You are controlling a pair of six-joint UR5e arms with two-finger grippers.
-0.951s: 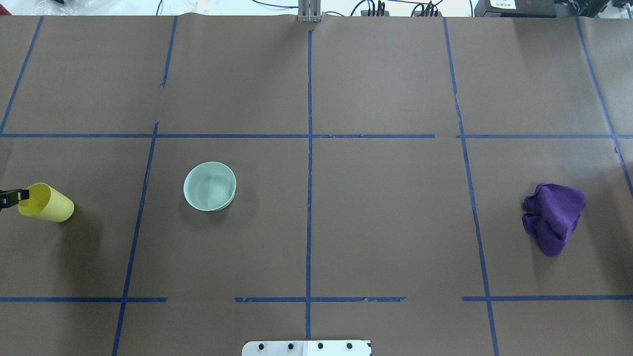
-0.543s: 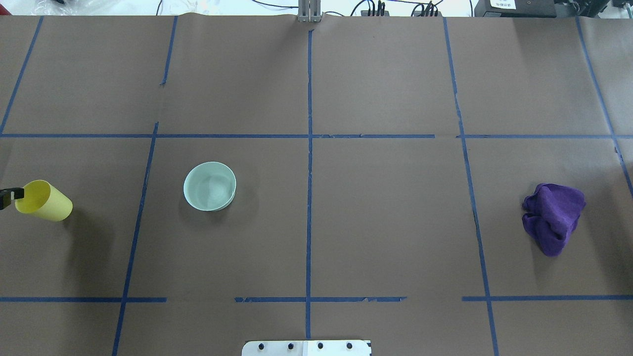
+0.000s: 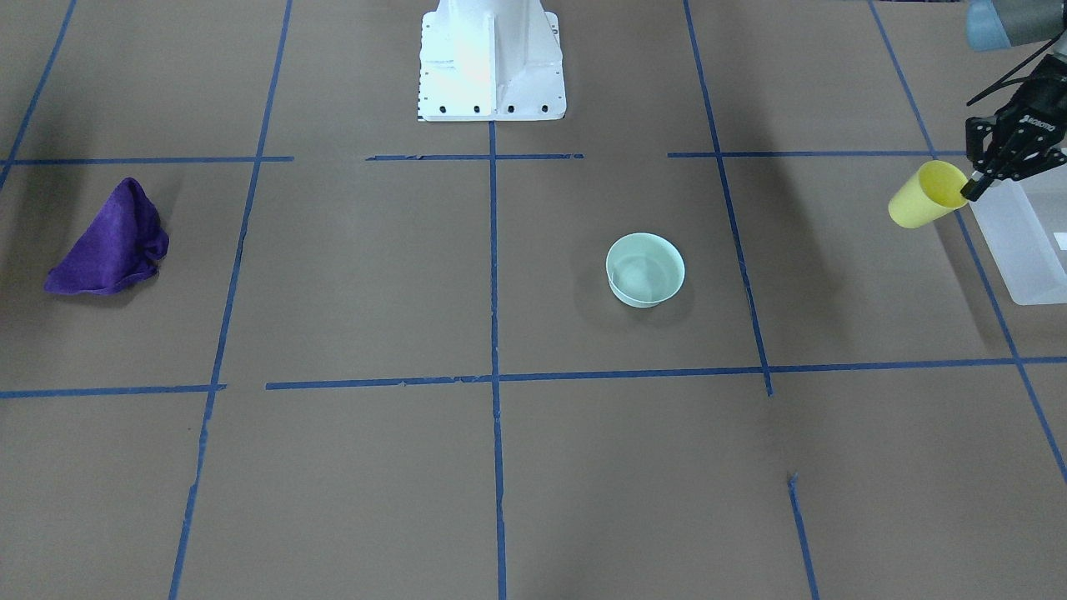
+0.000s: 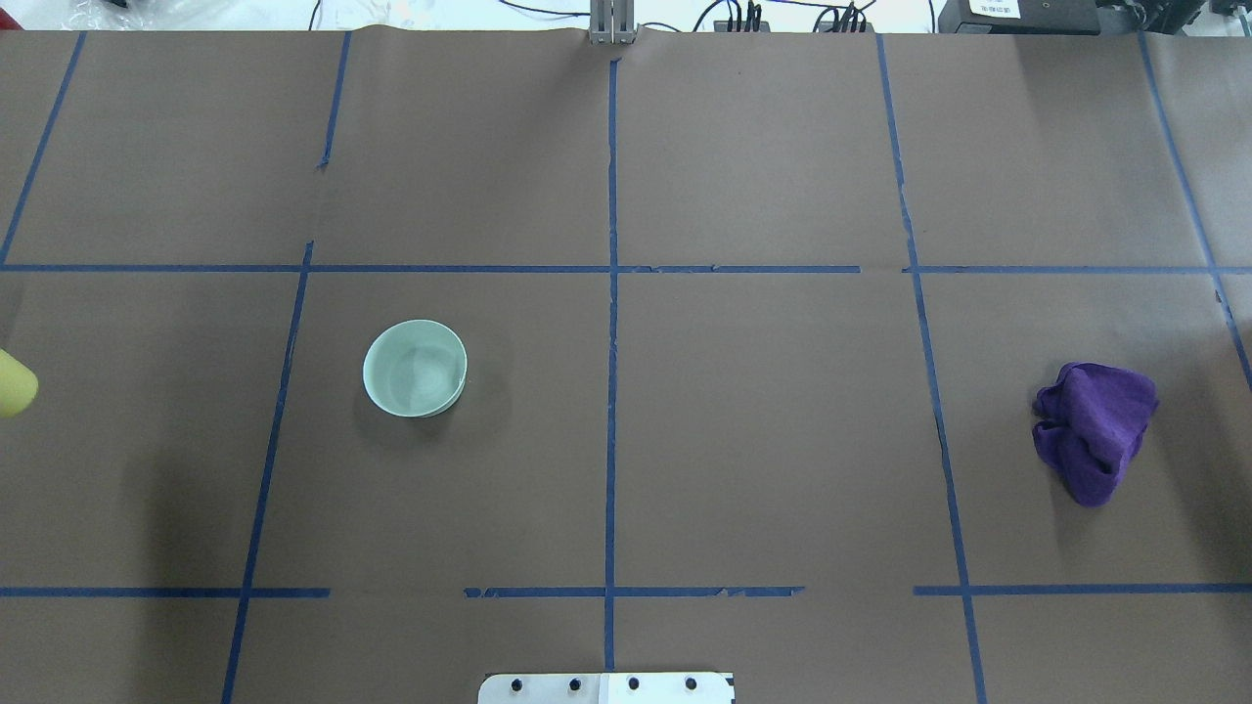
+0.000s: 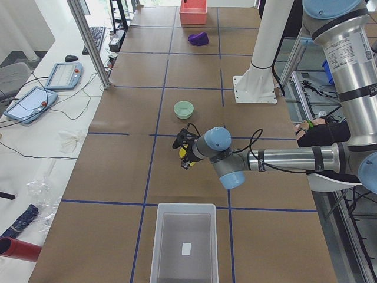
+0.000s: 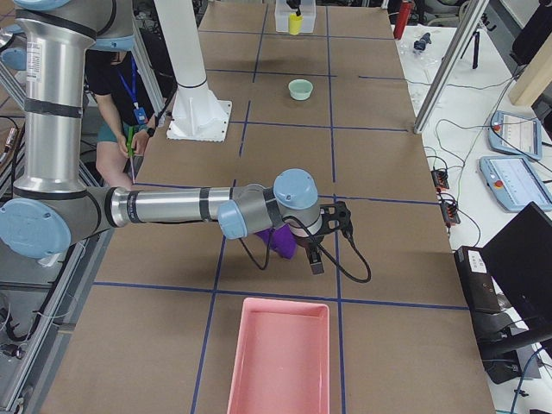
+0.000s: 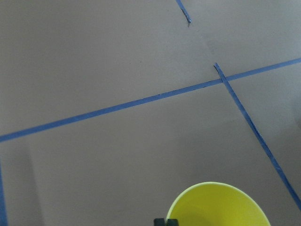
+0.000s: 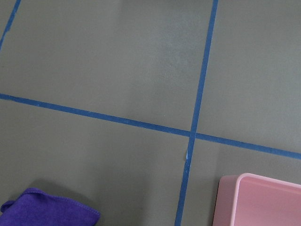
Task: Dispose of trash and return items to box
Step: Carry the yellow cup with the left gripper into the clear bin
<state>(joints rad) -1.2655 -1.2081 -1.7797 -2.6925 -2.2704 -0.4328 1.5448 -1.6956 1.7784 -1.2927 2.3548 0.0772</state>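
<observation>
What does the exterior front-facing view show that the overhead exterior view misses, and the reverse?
Only front-facing: the left end effector pinching the yellow cup by its rim, and the translucent box at the right edge. Only overhead: cables past the far edge of the table; the cup is just a sliver at the left edge. Both: the mint bowl and purple cloth on the taped table.

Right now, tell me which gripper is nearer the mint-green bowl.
Left. The left gripper holds the yellow cup off to one side of the bowl, next to the box. The right gripper is by the purple cloth, towards the table's opposite end.
</observation>
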